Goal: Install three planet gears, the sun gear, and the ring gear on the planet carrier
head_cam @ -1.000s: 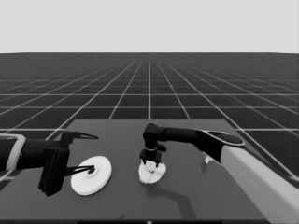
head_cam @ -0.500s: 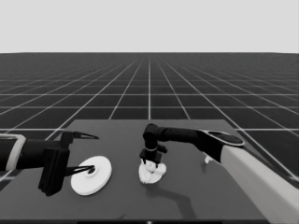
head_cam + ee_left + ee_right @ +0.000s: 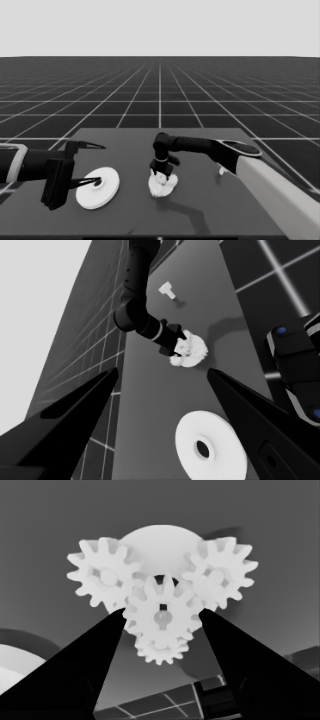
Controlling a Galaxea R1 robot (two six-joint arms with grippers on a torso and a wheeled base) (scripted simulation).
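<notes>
Near the lower centre of the head view, my right pincer point(image 3: 161, 176) stands over the smaller round part point(image 3: 163, 185), which lies on the dark surface point(image 3: 215, 210). Its two fingers are apart, one to each side of the centre gear point(image 3: 161, 616), in the right wrist view; whether they touch that gear's teeth cannot be determined. Four gears sit on the smaller round part: the centre gear, one at upper left point(image 3: 103, 576), one at upper right point(image 3: 218, 575), and one point(image 3: 161, 649) partly hidden behind the centre gear, low in the frame. At lower left of the head view, my left pincer point(image 3: 95, 165) waits with its fingers apart, over the larger round part point(image 3: 97, 187), which lies flat on the surface, well apart from the smaller one. A thin white piece point(image 3: 222, 171) lies right of centre, beside my right arm.
</notes>
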